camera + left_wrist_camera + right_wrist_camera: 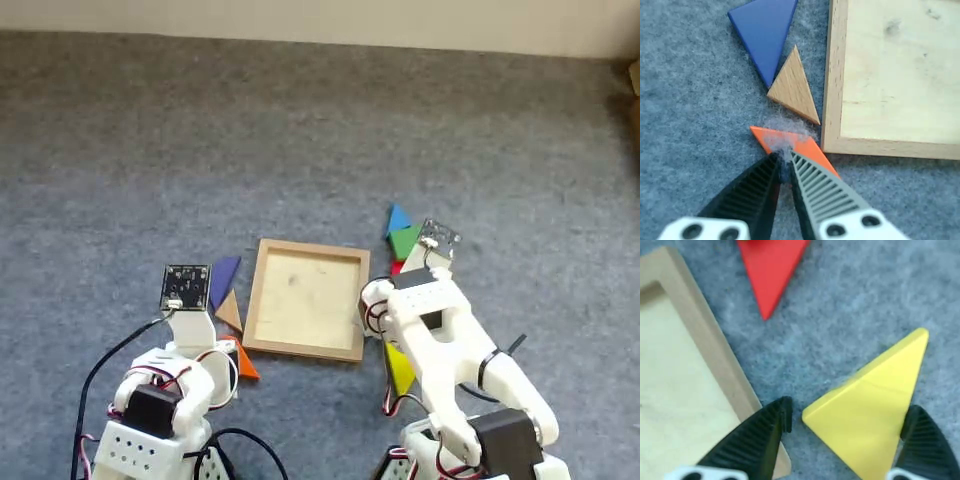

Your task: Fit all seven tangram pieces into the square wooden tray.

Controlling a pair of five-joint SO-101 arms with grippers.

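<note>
Tray bare at middle of the table; none of seven pieces fitted, all left to place. Left of it: blue triangle, wooden triangle, orange piece. Right of it: light-blue piece farthest, then green piece, red triangle, yellow triangle nearest. Left hand low, pinched together, tips on the orange piece. Right hand low, spread wide, one finger either side of the yellow triangle, just beside the tray's near right corner.

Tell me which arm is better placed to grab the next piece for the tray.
Probably right: the right gripper stands open astride the yellow triangle beside the tray. The left gripper sits shut above the orange piece.
</note>
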